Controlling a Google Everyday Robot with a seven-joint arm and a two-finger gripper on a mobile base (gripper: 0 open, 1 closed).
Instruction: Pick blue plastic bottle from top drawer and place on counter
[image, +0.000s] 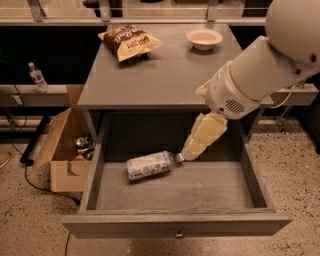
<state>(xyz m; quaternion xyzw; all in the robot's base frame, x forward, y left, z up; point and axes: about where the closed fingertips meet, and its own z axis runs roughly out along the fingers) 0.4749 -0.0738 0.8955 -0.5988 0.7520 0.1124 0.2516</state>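
Note:
The blue plastic bottle lies on its side on the floor of the open top drawer, left of middle, cap end pointing right. My gripper hangs from the white arm into the drawer and its tip is right at the bottle's cap end. The arm comes in from the upper right, over the right edge of the counter. The counter is the grey cabinet top behind the drawer.
A brown chip bag and a white bowl sit at the back of the counter. An open cardboard box stands on the floor left of the cabinet. A small clear bottle stands on a ledge at far left.

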